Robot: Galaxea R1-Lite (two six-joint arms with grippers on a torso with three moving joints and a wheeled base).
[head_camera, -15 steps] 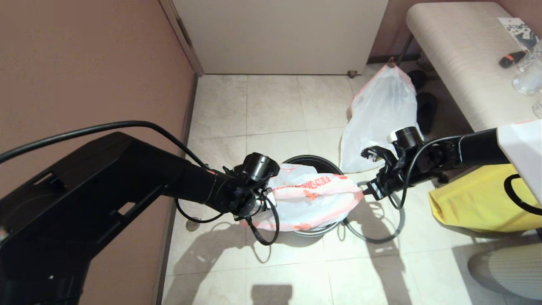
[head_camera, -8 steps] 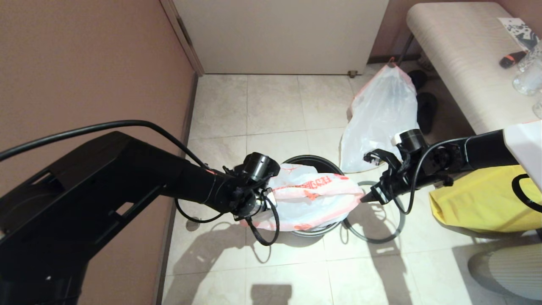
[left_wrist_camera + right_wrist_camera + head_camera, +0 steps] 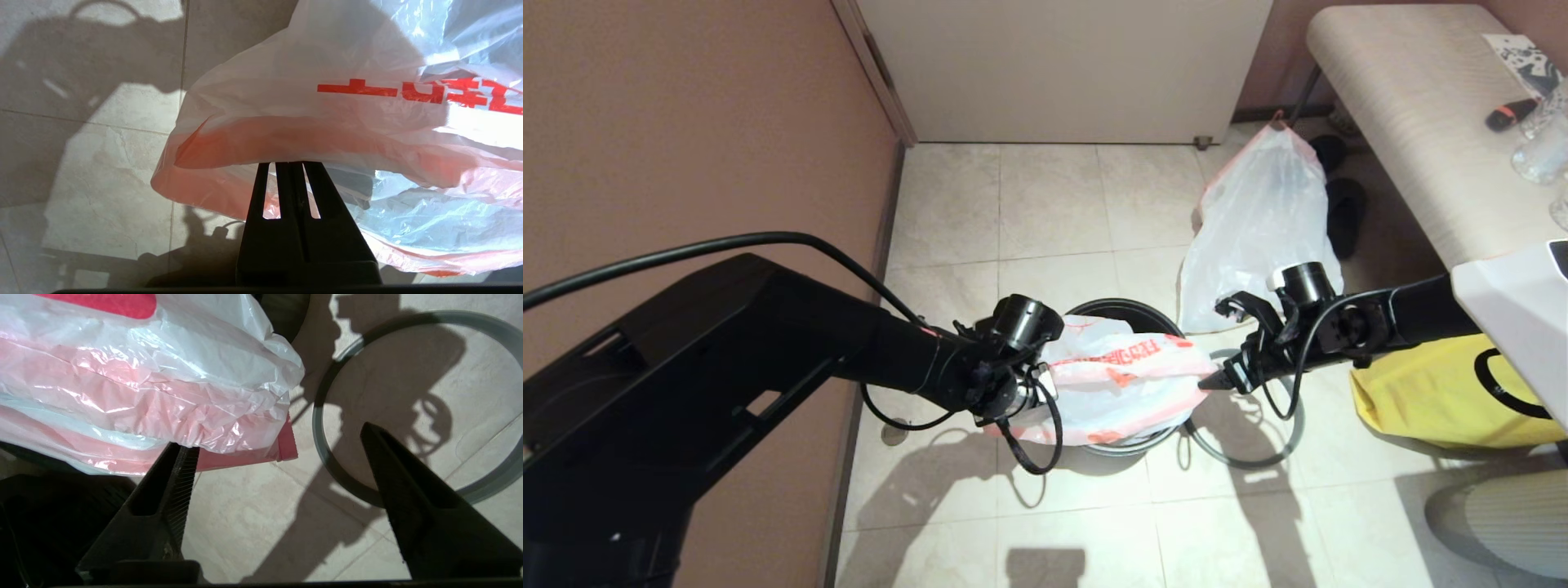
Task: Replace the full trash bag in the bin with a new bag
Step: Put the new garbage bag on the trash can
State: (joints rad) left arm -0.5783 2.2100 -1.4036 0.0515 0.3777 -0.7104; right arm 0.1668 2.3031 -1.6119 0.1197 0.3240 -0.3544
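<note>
The new bag [image 3: 1123, 380], thin white plastic with an orange-red hem and red lettering, lies stretched across the top of the black bin [image 3: 1127, 312]. My left gripper [image 3: 1033, 394] is shut on the bag's hem [image 3: 261, 139] at the bin's left side. My right gripper [image 3: 1213, 380] stands open at the bag's right end [image 3: 245, 433], one finger [image 3: 179, 465] under the crumpled plastic, the other over the grey ring [image 3: 327, 453]. That ring [image 3: 1241, 461] lies flat on the floor right of the bin. The full trash bag [image 3: 1258, 220] stands behind, gathered at its red top.
A brown wall [image 3: 686, 122] runs close along the left. A yellow fabric bag [image 3: 1429, 392] sits on the floor at right, below a beige bench [image 3: 1413, 106] holding small items. Dark slippers [image 3: 1343, 212] lie beside the full bag. A white door [image 3: 1062, 65] closes the back.
My right gripper has let go of the bag's right end, opened, drawn slightly back, then come in again to that end. The left arm and the bag have stayed put.
</note>
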